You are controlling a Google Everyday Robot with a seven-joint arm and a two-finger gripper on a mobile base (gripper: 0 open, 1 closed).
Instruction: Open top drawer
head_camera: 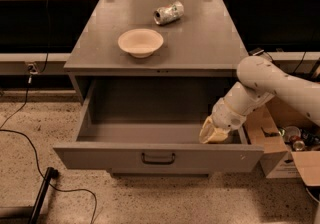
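Observation:
The top drawer of the grey cabinet stands pulled far out, its deep grey box bare inside. Its small black bar handle sits at the centre of the wide front. My gripper reaches down inside the drawer at its right end, just behind the front panel. The white arm comes in from the right. The lower drawers are hidden beneath the open drawer.
A cream bowl and a crushed can lie on the cabinet top. A cardboard box with cans stands on the floor at the right. A black cable and a black pole lie on the floor at left.

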